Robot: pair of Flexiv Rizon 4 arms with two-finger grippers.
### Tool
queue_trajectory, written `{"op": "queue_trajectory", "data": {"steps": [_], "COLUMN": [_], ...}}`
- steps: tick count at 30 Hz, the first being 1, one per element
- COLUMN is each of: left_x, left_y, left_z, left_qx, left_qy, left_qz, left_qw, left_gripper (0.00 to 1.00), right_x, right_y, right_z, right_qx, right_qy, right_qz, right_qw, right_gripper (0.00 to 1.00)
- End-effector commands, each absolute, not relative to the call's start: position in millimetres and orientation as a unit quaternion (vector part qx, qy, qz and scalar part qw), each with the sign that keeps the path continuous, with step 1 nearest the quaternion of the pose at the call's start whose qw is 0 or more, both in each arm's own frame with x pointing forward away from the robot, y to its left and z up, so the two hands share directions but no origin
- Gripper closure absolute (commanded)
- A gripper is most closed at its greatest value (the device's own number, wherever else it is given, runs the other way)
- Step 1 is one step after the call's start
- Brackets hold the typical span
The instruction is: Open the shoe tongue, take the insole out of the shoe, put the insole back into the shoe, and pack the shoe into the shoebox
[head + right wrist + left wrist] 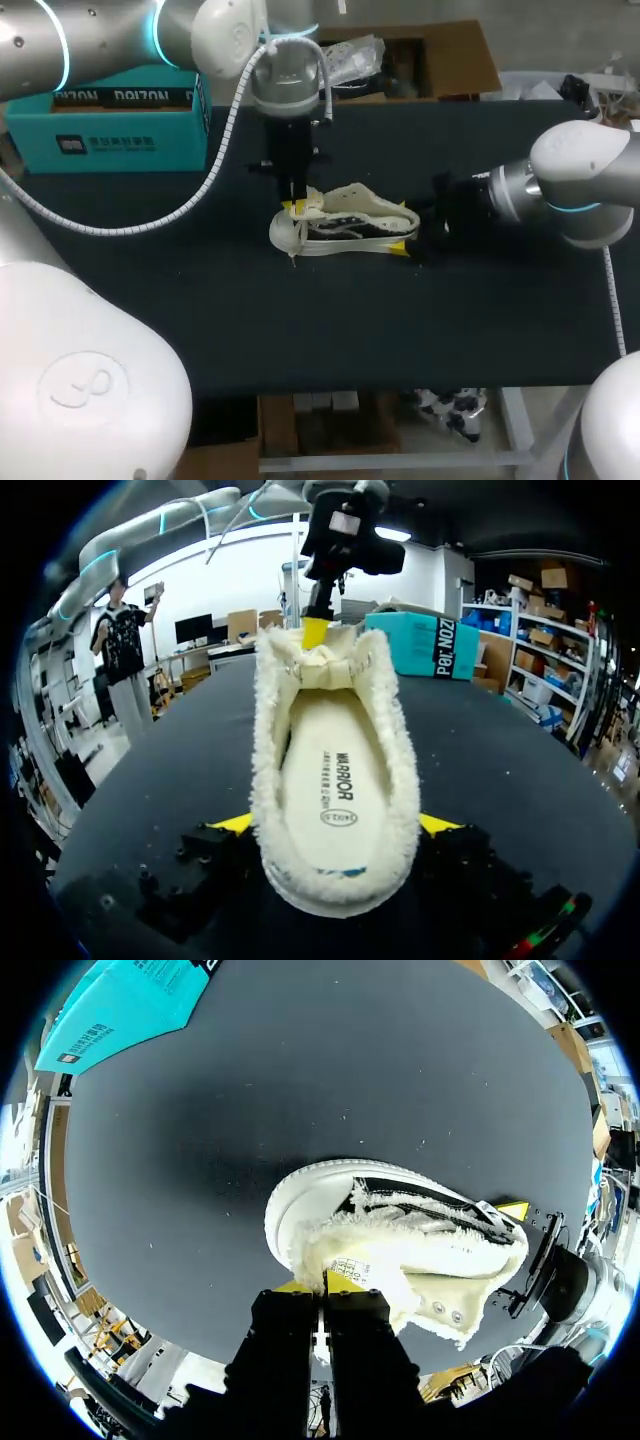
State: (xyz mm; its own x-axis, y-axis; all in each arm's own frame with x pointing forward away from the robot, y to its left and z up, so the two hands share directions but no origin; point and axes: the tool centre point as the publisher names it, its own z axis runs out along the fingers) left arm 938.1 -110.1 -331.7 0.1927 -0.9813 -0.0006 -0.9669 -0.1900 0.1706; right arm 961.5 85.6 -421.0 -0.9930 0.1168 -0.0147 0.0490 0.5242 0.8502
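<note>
A cream fleece-lined shoe (pixel 345 222) lies on its sole mid-table, toe to the left. My left gripper (pixel 297 208) comes straight down over the toe end and is shut on the fleecy tongue (pixel 365 1272). In the left wrist view its yellow tips (pixel 318 1284) pinch the tongue's edge. My right gripper (pixel 402 230) is at the heel, one finger on each side of the shoe (pixel 335 770), shut on it. The cream insole (pixel 335 780) lies flat inside. The teal shoebox (pixel 110 125) stands at the back left.
An open brown cardboard box (pixel 450 55) with loose items sits at the back, right of my left arm. The dark table top (pixel 300 330) stretches from the shoe to the front edge.
</note>
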Motion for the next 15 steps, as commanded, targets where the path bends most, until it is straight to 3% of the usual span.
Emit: {"op": "queue_trajectory", "data": {"steps": [1, 2, 5, 6, 7, 12, 15], "left_x": [943, 942, 935, 933, 930, 915, 908], "left_y": [-101, -100, -97, -96, -95, -94, -99], "left_z": [-345, -345, -340, -337, -333, -296, -269], "left_qx": [0.764, 0.761, 0.749, 0.741, 0.737, 0.675, 0.628], "left_qy": [-0.635, -0.639, -0.653, -0.661, -0.666, -0.729, -0.770], "left_qz": [-0.034, -0.032, -0.022, -0.019, -0.012, 0.030, 0.054], "left_qw": [0.105, 0.108, 0.109, 0.113, 0.112, 0.113, 0.099], "left_gripper": [1.00, 1.00, 0.57, 0.50, 0.31, 0.14, 0.19], "right_x": [962, 962, 962, 962, 962, 962, 962], "right_y": [84, 84, 84, 84, 84, 84, 84], "right_z": [-425, -425, -425, -425, -425, -425, -425], "right_qx": [0.047, 0.047, 0.047, 0.047, 0.047, 0.047, 0.047], "right_qy": [0.871, 0.871, 0.871, 0.871, 0.871, 0.871, 0.871], "right_qz": [0.487, 0.487, 0.487, 0.487, 0.487, 0.487, 0.487], "right_qw": [0.035, 0.035, 0.035, 0.035, 0.035, 0.035, 0.035], "right_gripper": [1.00, 1.00, 1.00, 1.00, 1.00, 1.00, 1.00]}}
